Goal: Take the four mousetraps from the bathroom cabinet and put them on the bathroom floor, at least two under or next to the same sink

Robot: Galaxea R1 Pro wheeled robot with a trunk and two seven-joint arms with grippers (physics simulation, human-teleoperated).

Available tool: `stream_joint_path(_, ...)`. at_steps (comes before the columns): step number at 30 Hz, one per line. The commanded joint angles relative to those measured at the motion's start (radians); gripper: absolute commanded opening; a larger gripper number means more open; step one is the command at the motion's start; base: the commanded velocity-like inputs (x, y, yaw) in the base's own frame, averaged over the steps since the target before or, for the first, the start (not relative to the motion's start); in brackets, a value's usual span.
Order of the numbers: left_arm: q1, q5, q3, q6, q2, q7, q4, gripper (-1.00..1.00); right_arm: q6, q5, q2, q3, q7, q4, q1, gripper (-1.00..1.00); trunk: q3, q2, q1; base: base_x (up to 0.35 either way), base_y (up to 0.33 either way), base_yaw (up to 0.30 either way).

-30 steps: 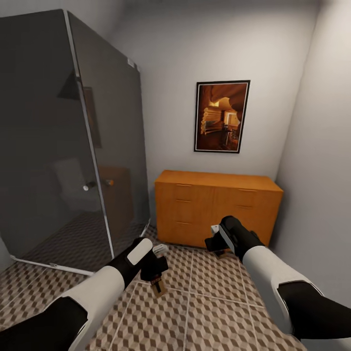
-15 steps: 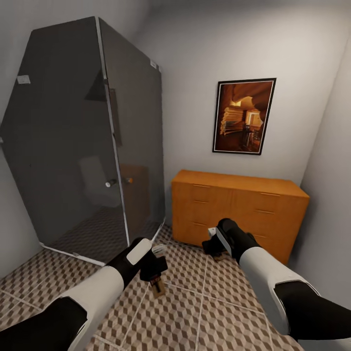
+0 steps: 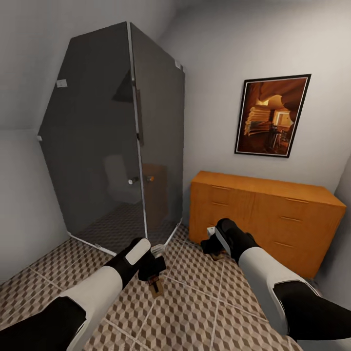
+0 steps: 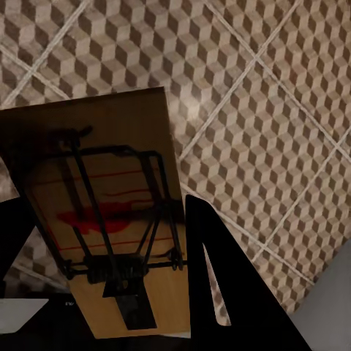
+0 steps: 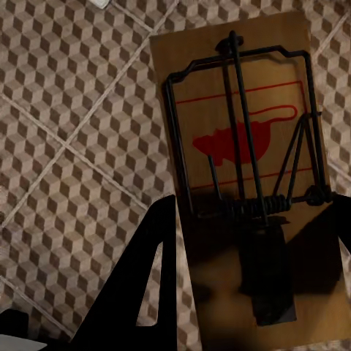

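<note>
Each gripper is pinching one mousetrap above the floor [image 3: 195, 312]: left trap [image 4: 102, 219], right trap [image 5: 248, 175]. Boards are probably light and stiff; grip the bare edges, clear of the wire.

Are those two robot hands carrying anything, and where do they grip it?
Each holds a mousetrap by one end: the left gripper its mousetrap, the right gripper the other mousetrap.
</note>
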Motion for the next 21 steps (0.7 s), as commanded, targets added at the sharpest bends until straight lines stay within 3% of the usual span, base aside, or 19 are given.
stream_joint_path(1, -0.001, 0.007, -0.007, 0.002, 0.002, 0.006, -0.001, -1.0, 0.004, 0.009, 0.0, 0.003, 0.01, -0.001, 0.0, -1.0, -0.001, -0.001, 0.0, 0.0, 0.0, 0.279)
stream_joint_path(21, -0.001, 0.007, -0.007, 0.002, 0.003, 0.006, -0.001, -1.0, 0.004, 0.007, 0.003, 0.003, 0.009, 0.0, -0.001, -1.0, -0.001, -0.001, 0.0, 0.0, 0.0, 0.279)
